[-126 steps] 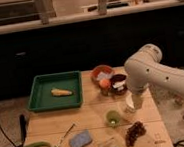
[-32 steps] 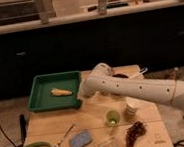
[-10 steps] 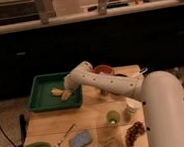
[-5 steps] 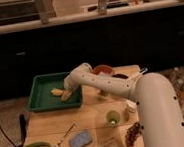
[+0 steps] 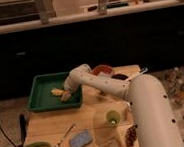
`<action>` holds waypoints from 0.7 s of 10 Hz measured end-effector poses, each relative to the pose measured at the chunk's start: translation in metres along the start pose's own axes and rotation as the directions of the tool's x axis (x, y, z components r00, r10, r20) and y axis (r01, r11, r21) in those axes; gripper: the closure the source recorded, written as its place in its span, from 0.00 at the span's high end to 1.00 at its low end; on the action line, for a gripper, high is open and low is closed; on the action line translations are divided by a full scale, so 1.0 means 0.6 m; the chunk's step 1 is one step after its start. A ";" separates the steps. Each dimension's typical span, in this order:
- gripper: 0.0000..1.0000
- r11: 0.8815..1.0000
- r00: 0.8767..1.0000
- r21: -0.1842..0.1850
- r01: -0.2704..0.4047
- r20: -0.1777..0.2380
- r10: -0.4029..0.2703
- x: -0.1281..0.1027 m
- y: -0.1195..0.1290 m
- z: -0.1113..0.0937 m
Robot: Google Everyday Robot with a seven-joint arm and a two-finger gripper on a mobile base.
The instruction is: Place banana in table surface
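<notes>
Gripper (image 5: 66,95) is down inside the dark green rectangular plastic tray (image 5: 41,105), at the small pale-yellow banana (image 5: 56,92) and probably touching it. Can't tell if it's open or closed. Banana lies in the tray, not on the light tan slatted wooden table surface (image 5: 47,130).

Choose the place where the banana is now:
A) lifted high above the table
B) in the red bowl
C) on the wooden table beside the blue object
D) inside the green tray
D. The banana lies on the floor of the green tray, with the gripper down in the tray at its right end. It is not yet on the table surface.
</notes>
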 end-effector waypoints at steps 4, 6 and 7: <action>0.08 1.000 1.000 -0.011 0.008 -0.008 -0.009 0.000 0.004 0.001; 0.00 1.000 1.000 -0.011 0.008 -0.008 -0.008 0.000 0.004 -0.001; 0.00 1.000 1.000 -0.010 0.008 -0.008 -0.008 0.001 0.004 -0.001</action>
